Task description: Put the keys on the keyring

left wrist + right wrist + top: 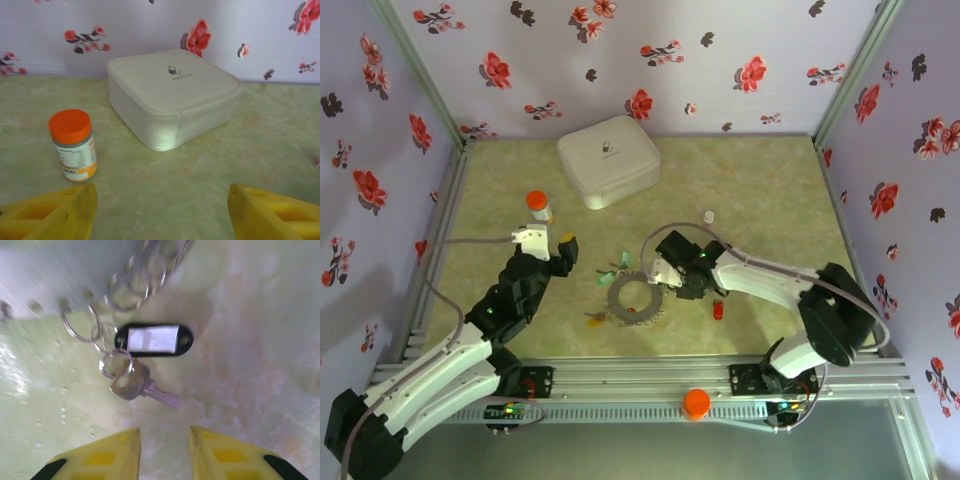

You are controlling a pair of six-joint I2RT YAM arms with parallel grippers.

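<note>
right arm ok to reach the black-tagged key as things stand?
Probably yes. The key lies flat on the table just ahead of the open right gripper, with nothing between them. It looks linked to the keyring, so that may drag along.

Left claw point(160, 207) faces bare mat point(260, 145); bottle point(73, 145), case point(170, 95) beyond.

We find the keyring point(635, 297) between the grippers, with the left gripper point(162, 215) to its left and the right gripper point(165, 445) at its right edge. Behind it lies the case point(608, 160). The pill bottle point(539, 207) stands before the case, to its left. A key point(135, 382) lies just before the right gripper.
</note>
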